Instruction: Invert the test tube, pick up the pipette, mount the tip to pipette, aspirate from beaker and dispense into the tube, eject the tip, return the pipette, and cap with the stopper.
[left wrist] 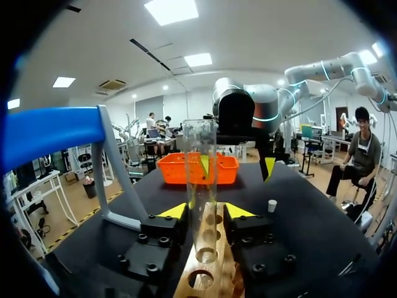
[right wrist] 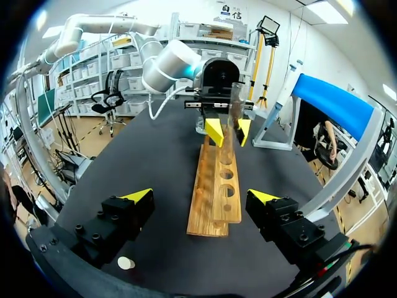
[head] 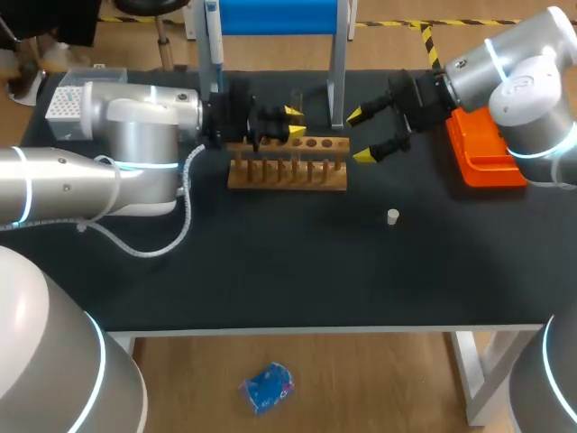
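pipette [head: 213,41] and blue stand [head: 279,16] run past the edge.

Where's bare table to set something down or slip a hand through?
Free: the table strip between test tube rack and near edge, save the stopper. Crowded: around the rack, left gripper over it, right gripper beside it, orange tray beyond.

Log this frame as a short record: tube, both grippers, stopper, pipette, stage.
tube: clear test tube, upright at the wooden rack, near the middle
left gripper: at the tube's lower part; grip unclear
right gripper: open, empty, near the rack's right end
stopper: alone on the table, untouched
pipette: on the blue stand
stage: tube handling; pipette not yet picked up
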Motion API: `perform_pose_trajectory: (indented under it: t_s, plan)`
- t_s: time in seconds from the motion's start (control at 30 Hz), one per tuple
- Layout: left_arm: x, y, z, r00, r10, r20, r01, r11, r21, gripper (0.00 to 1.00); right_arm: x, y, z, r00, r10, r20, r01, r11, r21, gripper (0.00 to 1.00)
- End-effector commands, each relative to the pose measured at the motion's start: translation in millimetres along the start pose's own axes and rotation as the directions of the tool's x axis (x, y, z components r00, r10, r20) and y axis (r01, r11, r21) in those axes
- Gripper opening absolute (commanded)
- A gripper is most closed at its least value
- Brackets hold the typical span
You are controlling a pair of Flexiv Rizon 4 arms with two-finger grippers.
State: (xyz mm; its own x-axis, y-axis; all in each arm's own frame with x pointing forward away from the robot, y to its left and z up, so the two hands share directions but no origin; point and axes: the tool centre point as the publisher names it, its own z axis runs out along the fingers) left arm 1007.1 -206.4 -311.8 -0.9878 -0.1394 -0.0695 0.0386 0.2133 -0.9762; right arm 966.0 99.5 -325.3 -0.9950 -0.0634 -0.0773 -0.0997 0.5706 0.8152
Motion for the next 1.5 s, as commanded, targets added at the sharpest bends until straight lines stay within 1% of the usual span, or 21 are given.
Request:
perform_pose_trajectory:
  t_s: [0.03,0.17,0.3,0.6,0.7,0.77,0.83,0.87,0.93,1.5]
  plan:
    - [-0.7,-6.2,-4.2,1.0,0.002,0.011,-0.002,1.0,-0.007,1.0,-0.9,-0.6,-0.7,1.0,-0.001,-0.004,0.001,1.0,0.0,1.0]
    - [-3.5,-10.2,-13.9,0.999,0.006,0.033,-0.005,1.0,-0.026,1.0,-0.9,-0.6,-0.7,1.0,-0.001,-0.004,0.001,1.0,0.0,1.0]
    - [-4.0,-12.6,-27.1,0.998,-0.018,0.056,0.02,0.999,-0.04,1.0,-0.9,-0.6,-0.7,1.0,-0.001,-0.004,0.001,1.0,0.0,1.0]
    - [-4.7,-28.5,-80.1,0.991,-0.014,0.136,0.027,0.995,-0.095,1.0,-0.9,-0.6,-0.7,1.0,-0.001,-0.004,0.001,1.0,0.0,1.0]
    - [2.3,-39.8,-98.5,0.982,-0.039,0.187,0.057,0.994,-0.091,1.0,-0.9,-0.6,-0.7,1.0,-0.001,-0.004,0.001,1.0,0.0,1.0]
    - [4.7,-48.1,-115.4,0.973,-0.025,0.227,0.054,0.991,-0.123,1.0,-0.9,-0.6,-0.7,1.0,-0.001,-0.004,0.001,1.0,0.0,1.0]
    - [9.0,-58.2,-130.7,0.962,-0.028,0.271,0.065,0.989,-0.129,1.0,-0.9,-0.6,-0.7,1.0,-0.001,-0.004,0.001,1.0,0.0,1.0]
    - [11.1,-63.4,-138.6,0.957,-0.022,0.29,0.069,0.986,-0.153,1.0,-0.9,-0.6,-0.7,1.0,-0.001,-0.004,0.001,1.0,0.0,1.0]
    - [16.1,-70.7,-151.6,0.942,-0.05,0.332,0.106,0.982,-0.155,1.0,-0.9,-0.6,-0.7,1.0,-0.001,-0.004,0.001,1.0,0.0,1.0]
    - [16.1,-70.7,-151.6,0.942,-0.05,0.332,0.106,0.982,-0.155,1.0,-0.9,-0.6,-0.7,1.0,-0.001,-0.004,0.001,1.0,0.0,1.0]
